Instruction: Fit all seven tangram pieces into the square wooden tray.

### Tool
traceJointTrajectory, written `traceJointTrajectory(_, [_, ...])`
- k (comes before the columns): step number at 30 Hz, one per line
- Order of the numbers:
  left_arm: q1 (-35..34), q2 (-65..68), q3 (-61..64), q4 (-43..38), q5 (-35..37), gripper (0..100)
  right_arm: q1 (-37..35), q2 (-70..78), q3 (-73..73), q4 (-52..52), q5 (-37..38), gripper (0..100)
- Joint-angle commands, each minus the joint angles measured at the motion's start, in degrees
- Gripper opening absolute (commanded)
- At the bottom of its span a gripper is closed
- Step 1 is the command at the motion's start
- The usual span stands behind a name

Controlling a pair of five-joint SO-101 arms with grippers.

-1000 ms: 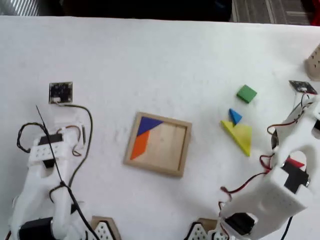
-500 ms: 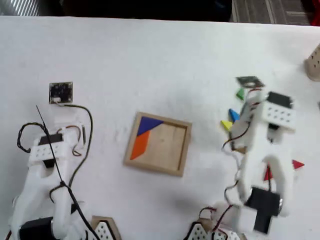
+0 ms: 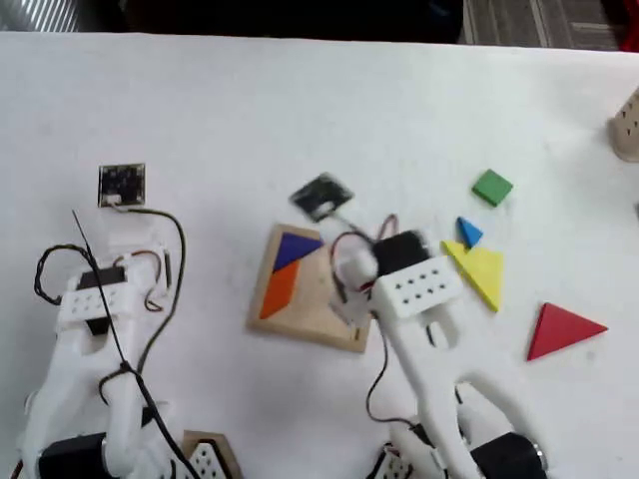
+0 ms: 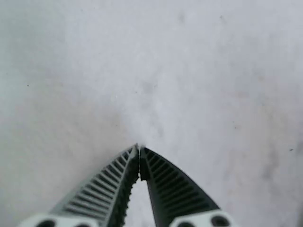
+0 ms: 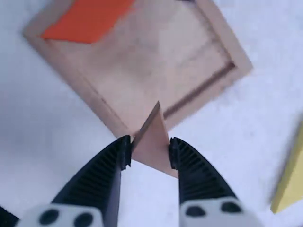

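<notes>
The square wooden tray (image 3: 361, 261) lies mid-table with a blue triangle (image 3: 297, 246) and an orange parallelogram (image 3: 279, 288) in its left part. My right arm (image 3: 411, 280) hangs over the tray's right edge. In the right wrist view my right gripper (image 5: 149, 140) is shut on a pale tan triangle (image 5: 153, 131), held above a corner of the tray (image 5: 228, 41); the orange parallelogram (image 5: 87, 18) lies beyond. My left gripper (image 4: 138, 147) is shut on nothing over bare tabletop.
Right of the tray lie a yellow triangle (image 3: 480, 270), a small blue triangle (image 3: 468, 232), a green square (image 3: 492, 187) and a red triangle (image 3: 561, 329). The left arm (image 3: 98, 299) stands at the table's left with a small circuit board (image 3: 122, 185) beyond it.
My right arm has swung from the table's far right leftward to the tray. The red triangle, partly hidden under it before, now lies in the open. The left arm has not moved.
</notes>
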Motion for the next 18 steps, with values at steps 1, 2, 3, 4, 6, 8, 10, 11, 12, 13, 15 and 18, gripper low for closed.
traceJointTrajectory(1, [-0.31,-0.48,-0.35,-1.05,0.35,3,-6.11,-2.15,0.79,-4.35,4.40,1.7])
traceJointTrajectory(2, [-0.31,-0.48,-0.35,-0.97,0.35,3,-7.08,-2.15,1.76,-6.64,4.75,1.7])
traceJointTrajectory(3, [-0.31,-0.48,-0.35,-0.97,0.35,3,-7.87,-2.15,2.99,-9.19,5.01,1.7])
traceJointTrajectory(4, [-0.31,-0.48,-0.35,-0.97,0.35,3,-8.57,-2.15,4.66,-11.82,5.19,1.7])
traceJointTrajectory(6, [-0.31,-0.48,-0.35,-0.97,0.35,3,-9.45,-2.15,8.35,-17.19,5.19,1.8])
traceJointTrajectory(8, [-0.31,-0.48,-0.35,-0.88,0.35,3,-10.07,-2.15,11.78,-21.49,5.27,1.8])
traceJointTrajectory(10, [-0.31,-0.48,-0.35,-0.88,0.35,3,-10.07,-2.15,14.68,-25.27,5.27,1.9])
traceJointTrajectory(11, [-0.31,-0.48,-0.35,-0.88,0.35,3,-10.07,-2.15,15.82,-27.21,5.27,1.9])
traceJointTrajectory(12, [-0.31,-0.48,-0.35,-0.88,0.35,3,-10.07,-2.15,16.70,-28.70,5.27,2.9])
traceJointTrajectory(13, [-0.31,-0.48,-0.35,-0.88,0.35,3,-9.98,-2.15,17.23,-29.85,5.27,5.1])
traceJointTrajectory(15, [-0.31,-0.48,-0.35,-0.88,0.35,3,-9.89,-2.15,18.02,-31.25,4.84,12.2])
traceJointTrajectory(18, [-0.31,-0.48,-0.35,-0.97,0.35,3,-9.98,-2.15,18.90,-32.22,4.75,24.0])
